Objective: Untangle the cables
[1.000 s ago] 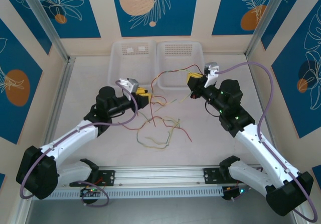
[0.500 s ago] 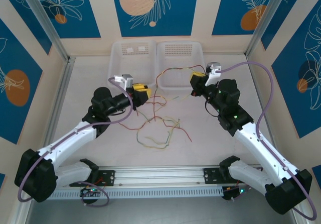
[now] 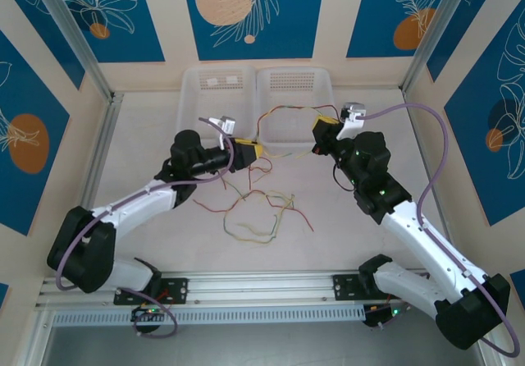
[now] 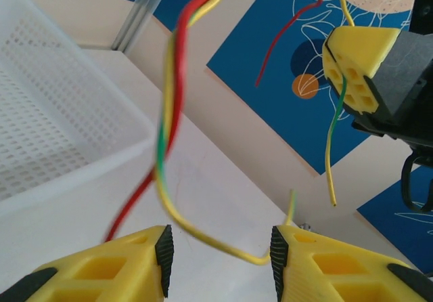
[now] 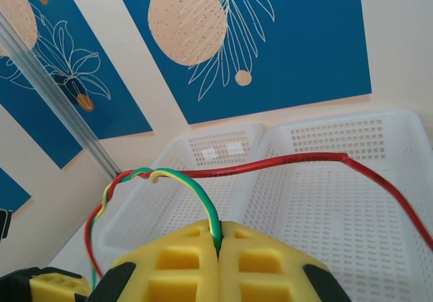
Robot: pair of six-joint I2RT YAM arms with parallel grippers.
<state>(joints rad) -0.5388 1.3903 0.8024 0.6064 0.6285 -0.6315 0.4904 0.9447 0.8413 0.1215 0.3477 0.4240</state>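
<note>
A twisted pair of cables (image 3: 271,120), one red and one yellow-green, hangs raised between the two arms. My right gripper (image 3: 321,128) is shut on the yellow-green cable (image 5: 196,193), which rises from between its yellow fingers (image 5: 218,238); the red cable (image 5: 304,158) runs off to the right above the baskets. My left gripper (image 3: 250,148) is open, and the yellow-green strand (image 4: 169,92) curves down between its pads (image 4: 220,251), touching the right pad. More cables (image 3: 258,210) lie in a loose tangle on the table. The right gripper (image 4: 345,68) also shows in the left wrist view.
Two white perforated baskets (image 3: 215,87) (image 3: 297,83) stand side by side at the back, just behind the raised cables. A metal rail (image 3: 262,288) runs along the front edge. Patterned walls close in on three sides.
My left gripper has swung right, toward the raised twisted pair and the right gripper. The right gripper has barely moved and still holds the yellow-green cable.
</note>
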